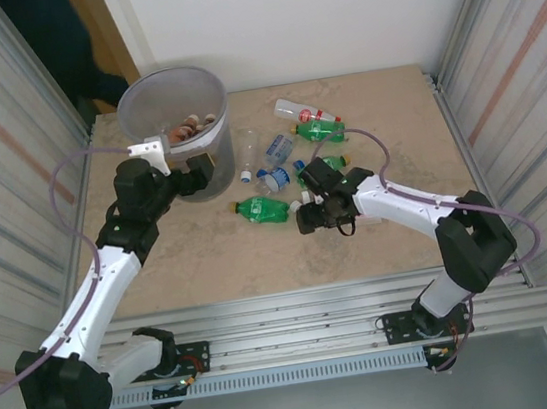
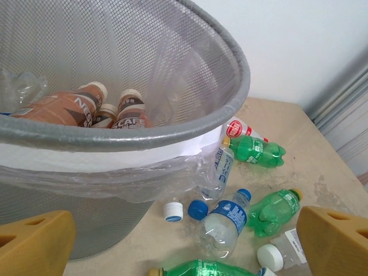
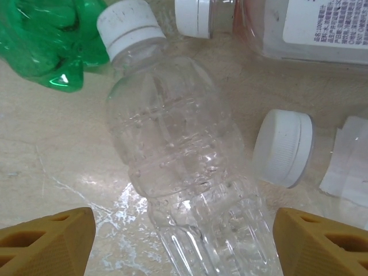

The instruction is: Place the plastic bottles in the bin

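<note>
Plastic bottles (image 1: 259, 208) lie scattered on the bench (image 1: 211, 263) just right of the bin (image 1: 169, 87), with brownish ones (image 2: 129, 112) resting inside it. The right arm's jaws stand apart above a clear bottle (image 3: 184, 161) without touching it; the bottle lies flat, its long axis slanting between them and its white cap pointing away toward a crushed green bottle (image 3: 52, 46). The left arm's jaws hang wide open beside the bin's rim, holding nothing.

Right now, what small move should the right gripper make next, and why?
Probably lower the right gripper toward the clear white-capped bottle: it lies on the table below the open fingers, not yet gripped. After that it could go to the bin.
</note>
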Robot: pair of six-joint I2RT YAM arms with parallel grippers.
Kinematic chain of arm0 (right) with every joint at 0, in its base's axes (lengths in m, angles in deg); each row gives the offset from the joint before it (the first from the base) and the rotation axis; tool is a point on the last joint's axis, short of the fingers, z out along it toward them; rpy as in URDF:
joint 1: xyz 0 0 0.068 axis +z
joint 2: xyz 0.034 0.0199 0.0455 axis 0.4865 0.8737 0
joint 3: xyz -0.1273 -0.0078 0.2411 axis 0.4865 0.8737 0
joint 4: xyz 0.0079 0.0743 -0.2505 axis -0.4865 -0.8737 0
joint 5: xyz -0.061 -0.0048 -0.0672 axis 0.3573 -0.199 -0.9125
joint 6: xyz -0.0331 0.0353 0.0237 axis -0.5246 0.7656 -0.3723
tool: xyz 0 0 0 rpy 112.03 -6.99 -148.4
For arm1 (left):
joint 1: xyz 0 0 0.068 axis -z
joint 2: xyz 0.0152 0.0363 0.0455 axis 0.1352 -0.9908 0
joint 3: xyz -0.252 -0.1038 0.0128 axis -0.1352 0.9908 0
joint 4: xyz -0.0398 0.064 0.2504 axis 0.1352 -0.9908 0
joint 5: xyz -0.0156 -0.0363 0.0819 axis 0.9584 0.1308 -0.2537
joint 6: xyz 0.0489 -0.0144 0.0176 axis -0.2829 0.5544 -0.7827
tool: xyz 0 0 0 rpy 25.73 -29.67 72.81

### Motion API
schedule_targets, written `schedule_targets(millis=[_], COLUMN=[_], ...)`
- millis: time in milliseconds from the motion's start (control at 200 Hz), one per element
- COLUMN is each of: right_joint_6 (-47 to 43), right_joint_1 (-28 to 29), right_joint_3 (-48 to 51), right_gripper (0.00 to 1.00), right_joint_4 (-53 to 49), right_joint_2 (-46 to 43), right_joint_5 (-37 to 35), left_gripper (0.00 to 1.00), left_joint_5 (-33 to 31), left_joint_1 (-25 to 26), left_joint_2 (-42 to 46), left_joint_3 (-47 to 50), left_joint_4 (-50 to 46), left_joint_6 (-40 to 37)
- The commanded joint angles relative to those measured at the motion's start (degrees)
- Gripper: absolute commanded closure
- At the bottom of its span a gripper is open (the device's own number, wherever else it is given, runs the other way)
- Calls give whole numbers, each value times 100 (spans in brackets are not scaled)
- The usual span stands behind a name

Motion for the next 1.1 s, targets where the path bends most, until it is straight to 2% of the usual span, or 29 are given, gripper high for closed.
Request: schedule_targets(millis=[0,356,832,1092], right_joint_6=[-95,-47,-58,-147], right_joint_1=[89,342,367,379], right_joint_3=[-208,-279,-249,-253], right_gripper=[21,23,22,26], right_joint_4=[-279,-447,-219,-129], right_joint_2=[187,398,765,1080], right_joint_5=[-58,-14,-32,-70], left_gripper=[1,1,1,1], left_joint_5=[-176,-251,-232,-282], left_joint_1=[1,-24,-34,-34], left_joint_2=[167,174,120,91], left_joint_3=[59,132,160,165], left_joint_4=[117,146,162,179], left_joint_6=[102,148,161,196])
